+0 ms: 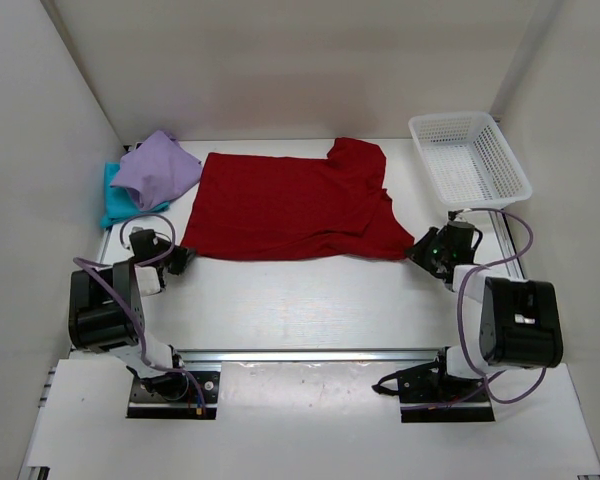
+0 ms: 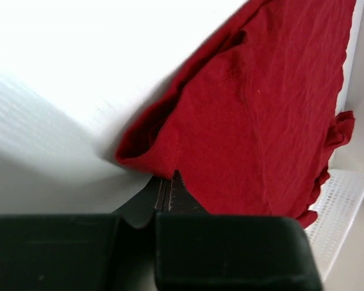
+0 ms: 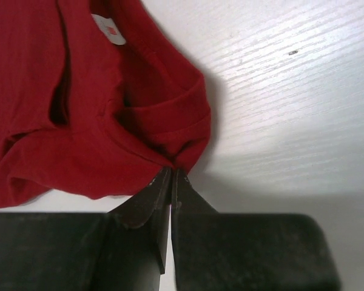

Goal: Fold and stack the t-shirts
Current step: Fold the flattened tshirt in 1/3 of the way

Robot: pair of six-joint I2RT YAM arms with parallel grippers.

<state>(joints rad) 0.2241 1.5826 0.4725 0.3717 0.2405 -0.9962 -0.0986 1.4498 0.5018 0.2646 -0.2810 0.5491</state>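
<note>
Red t-shirt: matt, crinkled cloth

It was probably a robotics lab. White panels walled the tabletop. A left arm and right arm were bolted by a rail.

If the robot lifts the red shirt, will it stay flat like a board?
Probably not. The dark red t-shirt bunches and wrinkles where the left pincer and right pincer pinch it, so it likely sags in between. Thin cloth, so probably light.
</note>
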